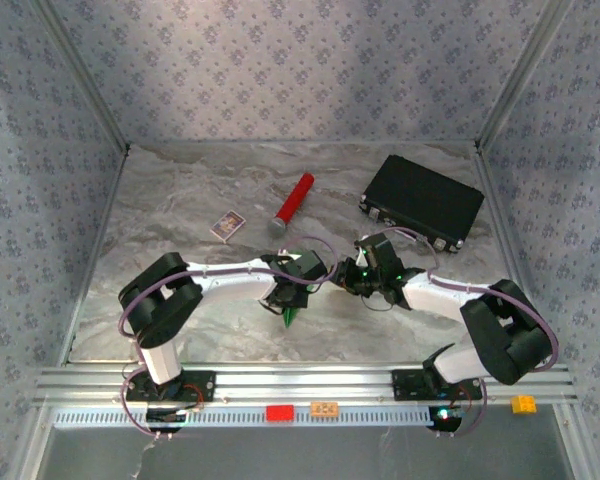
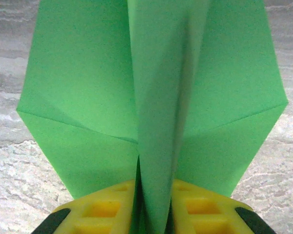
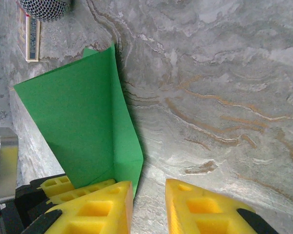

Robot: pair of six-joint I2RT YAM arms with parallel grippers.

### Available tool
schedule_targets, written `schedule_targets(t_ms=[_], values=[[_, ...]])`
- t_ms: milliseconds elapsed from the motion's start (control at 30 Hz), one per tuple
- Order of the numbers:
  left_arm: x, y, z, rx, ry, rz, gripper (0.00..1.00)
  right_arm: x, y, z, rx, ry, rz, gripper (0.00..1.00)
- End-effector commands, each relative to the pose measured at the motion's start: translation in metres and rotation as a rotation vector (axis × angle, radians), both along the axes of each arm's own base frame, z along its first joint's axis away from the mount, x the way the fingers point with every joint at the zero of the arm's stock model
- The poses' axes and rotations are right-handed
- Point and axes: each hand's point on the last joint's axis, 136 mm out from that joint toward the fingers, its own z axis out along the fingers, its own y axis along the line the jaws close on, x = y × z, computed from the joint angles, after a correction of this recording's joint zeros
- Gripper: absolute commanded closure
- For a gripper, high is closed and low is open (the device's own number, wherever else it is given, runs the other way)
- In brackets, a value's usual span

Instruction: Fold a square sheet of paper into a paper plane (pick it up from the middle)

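Note:
The square sheet of paper is bright green and partly folded, with slanted flaps on both sides of a raised middle fold. That fold stands between the yellow fingers of my left gripper, which is shut on it with only thin dark slits at the sides. From above, a green tip pokes out under the left gripper at mid-table. My right gripper is open just right of the sheet, bare table between its fingers, its left finger close to the paper's edge. The two grippers face each other.
A red cylinder with a mesh end lies behind the grippers, and a small printed card lies left of it. A black case sits at the back right. Patterned walls close in the marbled table.

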Motion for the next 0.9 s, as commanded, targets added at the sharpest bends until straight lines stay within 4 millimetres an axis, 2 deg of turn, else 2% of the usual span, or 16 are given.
schedule_targets(t_ms=[0, 367, 533, 867], values=[[-0.011, 0.006, -0.013, 0.036, 0.055, 0.012, 0.77, -0.002, -0.005, -0.005, -0.021, 0.001, -0.005, 0.74], [-0.016, 0.011, -0.014, 0.05, 0.062, 0.05, 0.64, -0.004, -0.009, -0.004, -0.029, -0.001, -0.006, 0.73], [-0.016, 0.008, -0.012, 0.067, 0.057, 0.044, 0.64, -0.004, -0.01, -0.005, -0.029, 0.003, -0.007, 0.72], [-0.008, 0.004, 0.016, 0.05, -0.005, 0.066, 0.63, -0.003, -0.018, 0.008, -0.039, -0.023, -0.015, 0.72]])
